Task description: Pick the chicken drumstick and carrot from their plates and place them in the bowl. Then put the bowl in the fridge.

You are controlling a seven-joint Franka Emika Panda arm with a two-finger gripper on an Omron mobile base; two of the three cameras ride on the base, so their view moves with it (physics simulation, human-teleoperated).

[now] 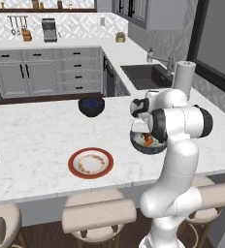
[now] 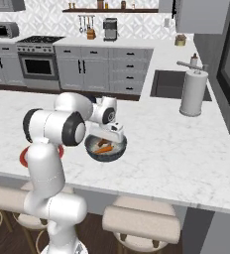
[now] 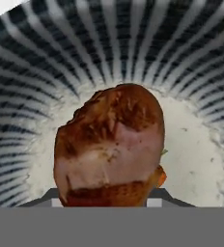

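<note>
- Risk: the chicken drumstick (image 3: 111, 144), pinched in the gripper (image 3: 106, 202) right over the bowl (image 2: 106, 150), could catch on the pads at release and roll toward the rim.
- Risk: the carrot (image 2: 104, 149) already lay inside the bowl, an orange sliver at 4 o'clock of the drumstick in the hand view; a drop onto it could leave the meat sitting proud and loose for the fridge carry.
- Arm pose: folded forward, elbow high, wrist bent down, hand low in the bowl's mouth.
- Bowl sat on the desk (image 1: 37, 135), at 3 o'clock of the red-rimmed plate (image 1: 90, 163), left base view.
- Navy bowl (image 1: 91, 106) stood at 12 o'clock of that plate.
</note>
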